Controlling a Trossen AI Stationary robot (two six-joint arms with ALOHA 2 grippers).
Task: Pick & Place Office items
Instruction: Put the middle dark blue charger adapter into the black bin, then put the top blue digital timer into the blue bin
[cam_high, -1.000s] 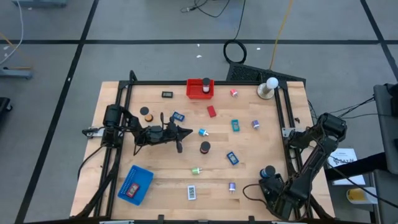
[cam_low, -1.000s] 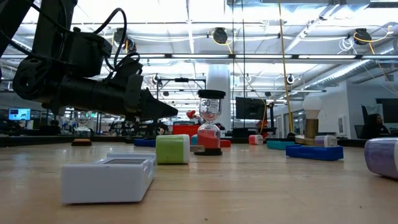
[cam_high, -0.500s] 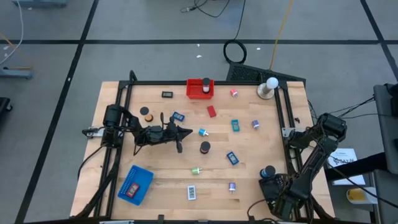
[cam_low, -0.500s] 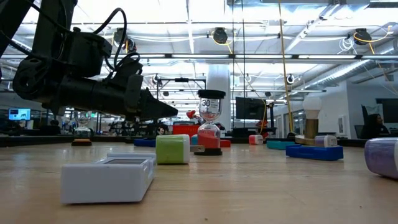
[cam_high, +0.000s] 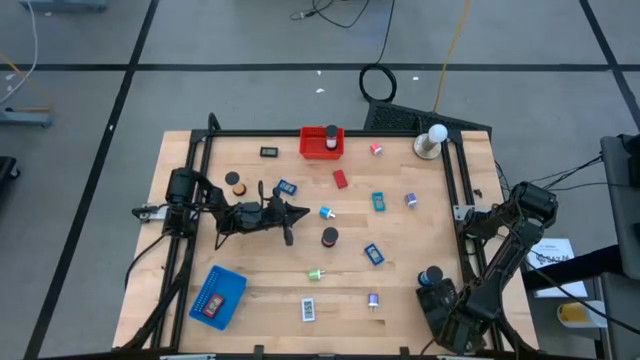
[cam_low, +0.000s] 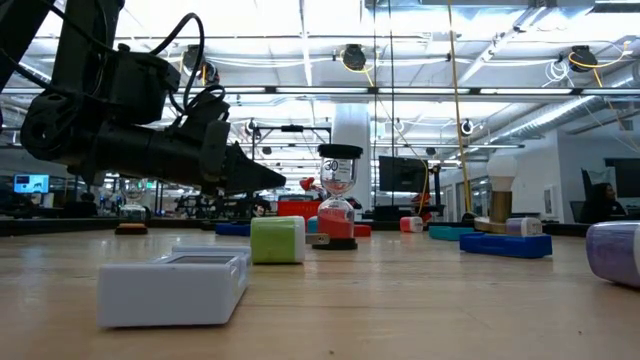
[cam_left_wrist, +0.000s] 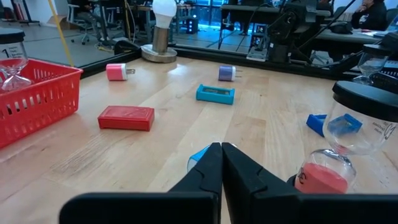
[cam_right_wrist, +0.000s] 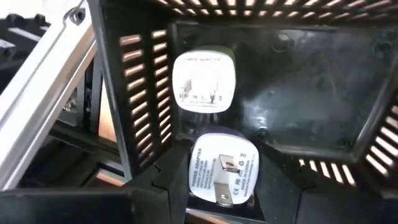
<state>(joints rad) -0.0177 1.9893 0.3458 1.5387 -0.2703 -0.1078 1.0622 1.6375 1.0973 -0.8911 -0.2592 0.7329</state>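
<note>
Progress on the sorting is judged to be partial, because many office items are seen lying loose on the pale wooden table (cam_high: 260, 300).

In the right wrist view, a white plug adapter with metal prongs (cam_right_wrist: 221, 171) is held between the fingers of the right gripper (cam_right_wrist: 221, 186), which are closed on it, inside a black slotted plastic tray (cam_right_wrist: 311, 81). A second white adapter (cam_right_wrist: 202, 81) is already lying on the tray floor, just beyond the fingertips. The release of the held adapter is judged to be the step in hand.

The left gripper (cam_left_wrist: 221, 155) is hovering low over the middle of the table, its fingers pressed together on nothing. Just past the fingertips a small light-blue piece (cam_left_wrist: 198, 157) is partly hidden. Beside the fingers a sand timer with a black cap and red sand (cam_left_wrist: 348, 143) is standing upright. Farther ahead of the fingers a flat red rectangular block (cam_left_wrist: 126, 117), a teal rectangular block (cam_left_wrist: 215, 94), a pink plug piece (cam_left_wrist: 116, 71) and a purple plug piece (cam_left_wrist: 226, 73) are lying well apart.

A red slotted basket (cam_left_wrist: 37, 99) already has one sand timer in it, and a blue slotted tray (cam_high: 218, 296) has a red piece in it. The rest is judged to be still unsorted.
</note>
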